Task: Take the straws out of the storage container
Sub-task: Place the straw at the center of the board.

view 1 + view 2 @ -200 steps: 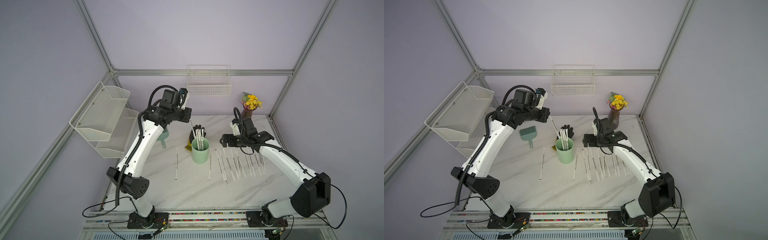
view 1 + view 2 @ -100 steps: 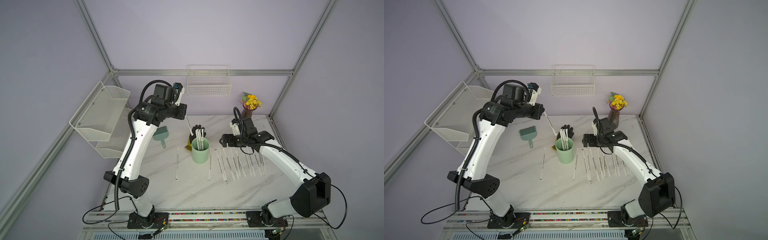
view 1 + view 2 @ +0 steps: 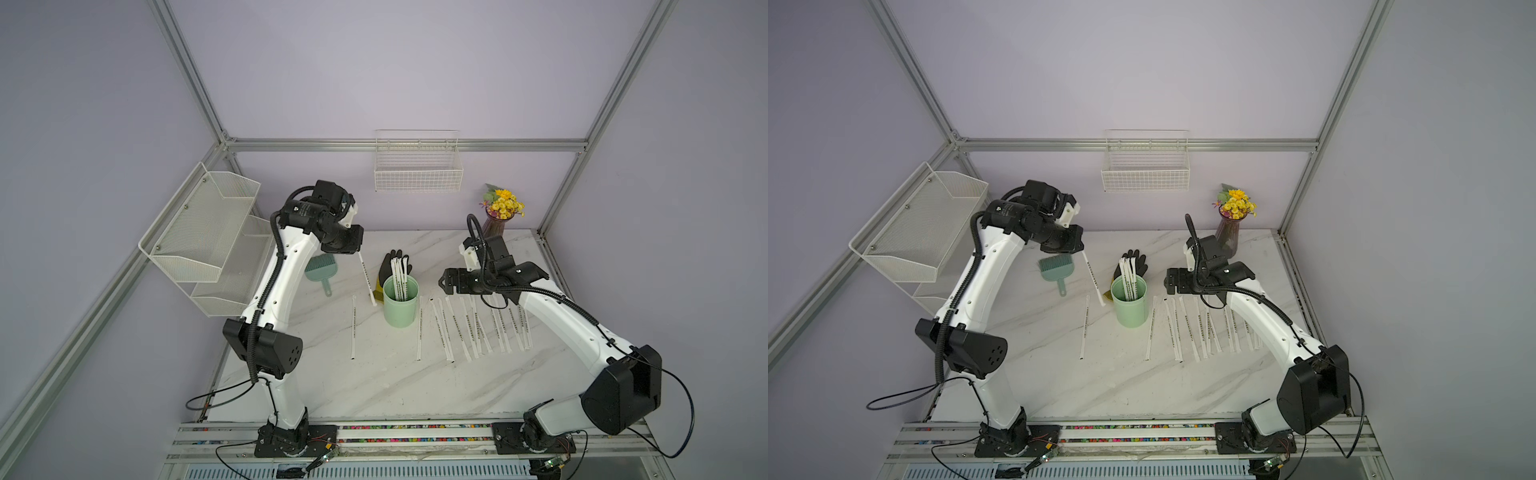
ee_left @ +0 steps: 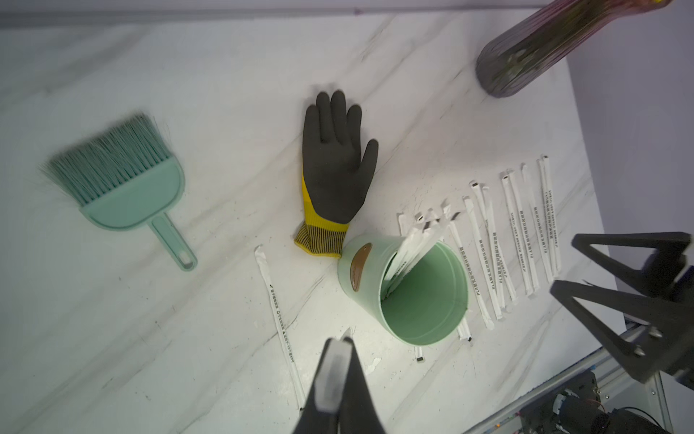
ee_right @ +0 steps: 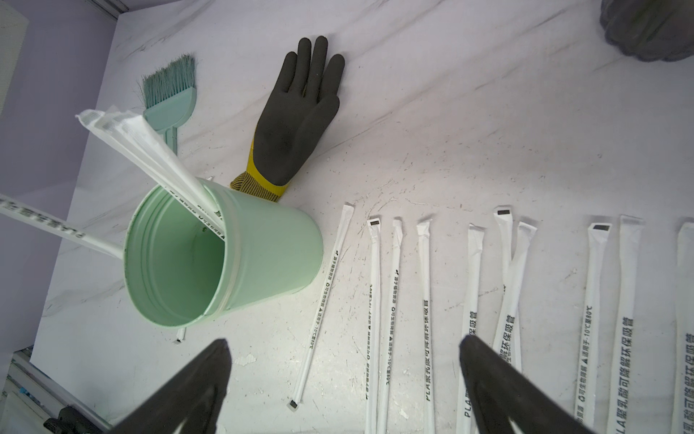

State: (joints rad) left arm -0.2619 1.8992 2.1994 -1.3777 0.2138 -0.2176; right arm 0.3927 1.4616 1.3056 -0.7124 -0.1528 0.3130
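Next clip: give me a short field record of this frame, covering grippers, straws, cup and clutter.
left gripper: shut on one straw, held outside the cup
right gripper: open, empty, above the laid-out row
straws in cup: a few, standing, leaning on the rim
straws on table: a row beside the cup, plus a lone straw on its other side
clutter: glove behind the cup, brush, flower vase
task: unfinished

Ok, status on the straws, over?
Left gripper shut on one straw, clear of the cup. Right gripper open above the laid-out row. A few straws left in cup. Glove behind it, top unobstructed.
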